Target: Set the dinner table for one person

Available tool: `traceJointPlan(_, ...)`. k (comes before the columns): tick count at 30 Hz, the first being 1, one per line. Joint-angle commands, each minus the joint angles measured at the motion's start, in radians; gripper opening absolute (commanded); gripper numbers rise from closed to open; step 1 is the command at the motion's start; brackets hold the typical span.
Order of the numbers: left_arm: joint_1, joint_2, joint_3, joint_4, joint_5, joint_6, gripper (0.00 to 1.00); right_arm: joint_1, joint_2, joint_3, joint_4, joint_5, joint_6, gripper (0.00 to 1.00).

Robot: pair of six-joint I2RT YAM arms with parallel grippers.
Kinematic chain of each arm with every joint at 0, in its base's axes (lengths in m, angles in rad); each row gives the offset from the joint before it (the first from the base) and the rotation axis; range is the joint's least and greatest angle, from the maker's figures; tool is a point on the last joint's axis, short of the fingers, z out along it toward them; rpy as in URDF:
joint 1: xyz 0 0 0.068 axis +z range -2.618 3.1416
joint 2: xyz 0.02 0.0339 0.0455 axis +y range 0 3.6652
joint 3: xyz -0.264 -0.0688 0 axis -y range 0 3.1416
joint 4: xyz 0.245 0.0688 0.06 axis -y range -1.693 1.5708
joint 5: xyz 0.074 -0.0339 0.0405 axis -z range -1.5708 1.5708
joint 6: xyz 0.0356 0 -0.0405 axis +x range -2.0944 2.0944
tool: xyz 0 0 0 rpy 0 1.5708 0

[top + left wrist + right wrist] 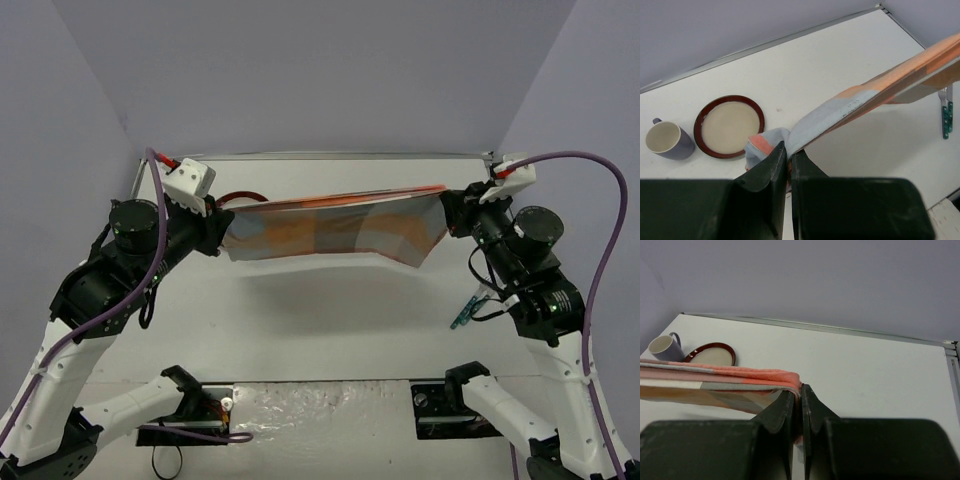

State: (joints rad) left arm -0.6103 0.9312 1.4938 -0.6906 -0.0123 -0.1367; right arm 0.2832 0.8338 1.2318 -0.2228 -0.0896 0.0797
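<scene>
Though stretched above table (320, 320), sags slightly: mat (330, 228), likely soft, light, limp once slack. Clamped at opposite ends by left gripper (222, 238) and right gripper (447, 215); best held by corners and kept spread.

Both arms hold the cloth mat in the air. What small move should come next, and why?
Probably lower both grippers together. The left gripper and right gripper are each shut on an end of the mat, which hangs stretched above the table; plate and mug sit aside.
</scene>
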Motion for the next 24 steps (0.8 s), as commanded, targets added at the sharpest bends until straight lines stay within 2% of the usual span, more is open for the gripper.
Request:
traceJointPlan(1, 0.011, -0.068, -0.002, -0.006, -0.003, -0.013, 0.0, -0.016, -0.051, 0.0, 0.0, 0.058, -0.025, 0.0)
traceJointPlan(9, 0.012, 0.019, 0.02, -0.048, -0.047, -0.035, 0.0, -0.016, 0.015, 0.023, -0.033, 0.078, -0.002, 0.0)
traceJointPlan(14, 0.012, 0.066, -0.001, 0.003, -0.116, -0.042, 0.0, -0.017, 0.06, 0.024, -0.033, 0.126, -0.001, 0.0)
traceJointPlan(24, 0.012, 0.11, 0.016, 0.085, -0.15, -0.021, 0.0, -0.018, 0.093, 0.043, -0.032, 0.157, -0.04, 0.0)
